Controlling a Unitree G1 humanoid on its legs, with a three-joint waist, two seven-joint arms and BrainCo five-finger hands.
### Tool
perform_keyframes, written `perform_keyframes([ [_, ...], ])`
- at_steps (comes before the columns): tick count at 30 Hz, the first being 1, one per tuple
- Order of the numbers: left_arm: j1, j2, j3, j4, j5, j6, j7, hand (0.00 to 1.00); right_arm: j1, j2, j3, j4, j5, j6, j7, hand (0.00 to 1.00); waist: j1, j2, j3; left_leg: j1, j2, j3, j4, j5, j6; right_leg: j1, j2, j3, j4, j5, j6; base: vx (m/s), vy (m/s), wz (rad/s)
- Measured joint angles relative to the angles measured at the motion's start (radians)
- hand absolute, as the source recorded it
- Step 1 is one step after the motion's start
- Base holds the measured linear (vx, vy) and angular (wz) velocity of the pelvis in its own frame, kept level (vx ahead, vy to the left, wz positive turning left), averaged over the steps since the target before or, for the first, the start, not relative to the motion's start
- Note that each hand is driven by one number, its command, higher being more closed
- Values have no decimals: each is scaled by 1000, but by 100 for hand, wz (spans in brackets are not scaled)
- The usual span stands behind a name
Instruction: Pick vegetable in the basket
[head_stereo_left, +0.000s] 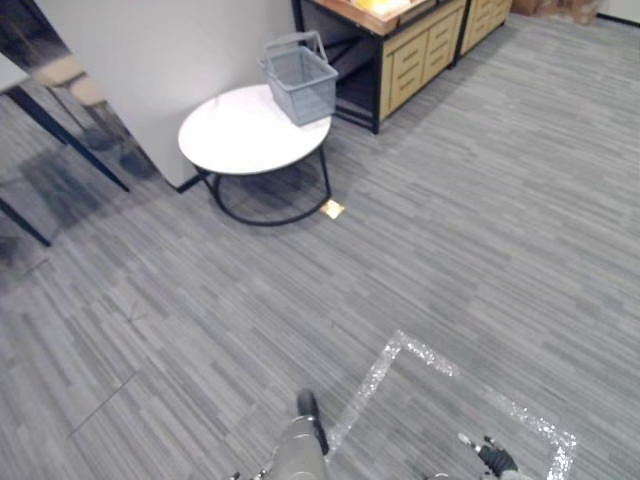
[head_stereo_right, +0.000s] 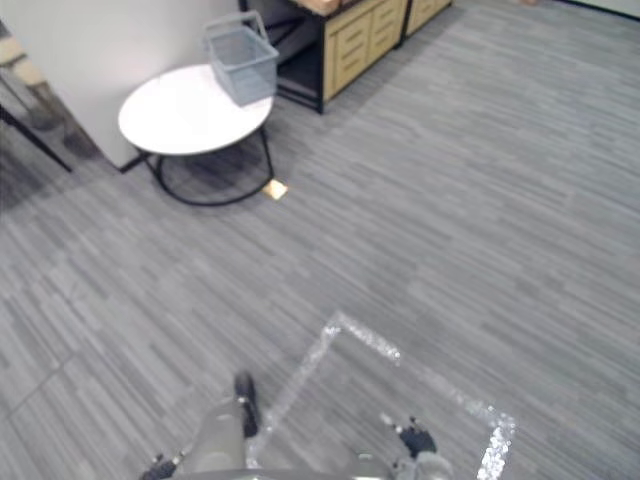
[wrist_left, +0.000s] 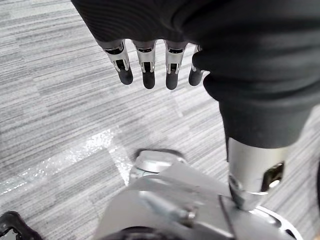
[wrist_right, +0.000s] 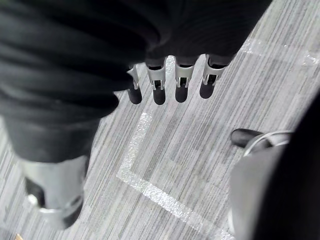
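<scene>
A grey plastic basket (head_stereo_left: 300, 75) with its handle raised stands at the far edge of a round white table (head_stereo_left: 240, 135), well ahead of me across the carpet. I can make out nothing inside it. Yellow-orange items (head_stereo_left: 385, 8) lie on the wooden counter behind the table, too far away to tell what they are. My left hand (wrist_left: 146, 65) hangs over the carpet with straight fingers and holds nothing. My right hand (wrist_right: 182, 80) also hangs low over the floor, fingers straight and empty.
A wooden cabinet with drawers (head_stereo_left: 415, 55) stands behind the table. A white partition (head_stereo_left: 160, 60) rises to its left, with dark desk legs (head_stereo_left: 60, 130) beside it. A small yellow piece (head_stereo_left: 332, 208) lies near the table's black frame. Silvery tape (head_stereo_left: 400, 350) marks the carpet near me.
</scene>
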Motion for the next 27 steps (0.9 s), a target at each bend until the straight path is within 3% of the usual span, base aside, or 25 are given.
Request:
perform_keyframes([
  [1, 7, -1, -1, 0, 1, 2, -3, 0, 1, 0, 8, 0, 0, 0, 1, 0, 6, 3, -2, 6, 19, 0, 14, -2, 0, 16, -7, 20, 0, -15, 24, 507, 556, -62],
  [2, 18, 8, 6, 1, 2, 3, -7, 0, 7, 7, 7, 2, -1, 1, 4, 0, 19, -2, -4, 5, 22, 21, 91, 54, 1, 52, -45, 43, -2, -36, 56, 548, 577, -47],
  [3, 27, 22, 12, 1, 5, 1, -11, 0, 24, 19, 7, 10, -5, 0, 12, 0, 19, -44, -22, -30, -11, 32, 185, 44, 7, 53, -98, 47, 3, -46, 49, 633, 509, -25],
  [4, 28, 38, 17, -3, 7, -4, -12, 0, 27, 31, 5, 21, -7, 0, 19, 0, 15, -81, -49, -71, -45, 44, 261, -20, 29, 37, -145, 57, 39, -35, 17, 605, 411, 9],
  [5, -3, 41, 17, -2, 25, 3, -11, 0, 26, 33, 1, 25, -8, 0, 20, 0, 14, -90, -56, -93, -68, 46, 306, -77, 46, -30, -183, 80, 150, 39, 14, 546, 350, 20],
  [6, -16, 50, 20, -2, 33, 4, -9, 0, 26, 35, -8, 28, -8, 1, 20, 0, 14, -89, -57, -88, -84, 50, 318, -86, 51, -60, -200, 95, 211, 88, 15, 543, 417, 26],
  [7, -16, 53, 19, 0, 64, 12, -4, 0, 27, 43, -41, 39, -7, 2, 21, 0, 13, -89, -57, -43, -109, 66, 315, -118, 77, -107, -243, 109, 343, 193, -16, 607, 440, 14],
  [8, -12, 50, 16, -1, 90, 20, -3, 0, 37, 42, -71, 38, -8, 2, 20, 0, 11, -88, -55, 36, -136, 88, 287, -148, 98, -149, -302, 110, 478, 349, -63, 599, 376, 9],
  [9, -7, 47, 9, -5, 97, 23, -3, 0, 39, 41, -78, 35, -8, 1, 20, 0, 11, -77, -49, 79, -146, 103, 263, -159, 111, -179, -327, 112, 563, 408, -93, 554, 263, -2],
  [10, -8, 53, -5, -17, 106, 23, -5, 0, 38, 33, -79, 18, -10, -3, 19, 0, 3, -70, -44, 161, -161, 108, 215, -177, 119, -268, -333, 123, 795, 377, -109, 594, 193, -8],
  [11, -16, 57, -25, -32, 122, 24, -3, 0, 37, 29, -75, 0, -10, -5, 21, 0, -7, -61, -38, 251, -172, 109, 147, -180, 117, -339, -299, 128, 952, 279, -93, 567, 160, -7],
  [12, -19, 54, -32, -44, 123, 22, -3, 0, 36, 26, -76, -4, -10, -7, 21, 0, -12, -54, -34, 299, -177, 110, 110, -179, 116, -368, -276, 117, 999, 232, -104, 536, 123, -14],
  [14, -34, 46, -37, -65, 133, 20, 1, 0, 48, 19, -77, -22, -9, -10, 17, 0, -35, -30, -27, 445, -180, 127, 17, -182, 109, -456, -212, -14, 1017, 66, -135, 422, 47, -6],
  [16, -65, 25, -29, -74, 133, 13, 4, 0, 64, 20, -80, -35, -9, -9, 17, 0, -46, -21, -24, 487, -175, 119, -1, -183, 107, -518, -180, -95, 863, 22, -145, 381, -90, 33],
  [18, -100, -3, -30, -74, 132, 6, 1, 0, 81, 23, -92, -41, -8, -5, 18, 0, -68, -6, -19, 496, -158, 79, -10, -210, 69, -546, -143, -106, 555, 55, -108, 375, -207, 77],
  [19, -108, -10, -29, -71, 133, 1, -6, 0, 95, 31, -123, -37, -8, 2, 16, 0, -79, -24, -19, 523, -168, 61, -38, -229, 26, -536, -142, -59, 295, 154, -86, 518, -346, 60],
  [20, -126, -42, -14, -46, 138, 2, -10, 0, 92, 27, -157, -30, -9, 12, 15, 0, -73, 0, -4, 559, -142, 60, -67, -242, -6, -494, -94, -77, 242, 250, -122, 522, -318, 29],
  [21, -131, -50, -14, -32, 141, 3, -17, 0, 88, 24, -177, -32, -9, 12, 14, 0, -64, 25, -11, 562, -136, 72, -76, -240, -9, -490, -82, -92, 238, 243, -117, 428, -225, -7],
  [22, -136, -54, -14, -30, 143, 5, -28, 0, 79, 26, -204, -39, -9, 9, 14, 0, -67, 33, -5, 568, -147, 79, -68, -238, -11, -501, -91, -90, 280, 212, -118, 287, -73, 2],
  [23, -133, -67, -2, -25, 163, 3, -35, 0, 79, 27, -252, -39, -10, 11, 16, 0, -68, 38, 7, 616, -169, 87, -87, -202, -8, -512, -126, -83, 415, 147, -101, 295, -84, 30],
  [25, -128, -79, 48, -6, 182, 3, -37, 0, 108, 29, -271, -38, -21, 19, 17, 0, -66, 32, -10, 682, -170, 98, -136, -198, -14, -501, -157, -72, 547, -8, -104, 287, -152, 43],
  [27, -109, -78, 64, 5, 185, 7, -37, 0, 102, 27, -268, -37, -44, 18, 19, 0, -62, 42, -22, 692, -161, 101, -111, -197, -14, -497, -146, -70, 563, -49, -114, 250, -190, 3],
])
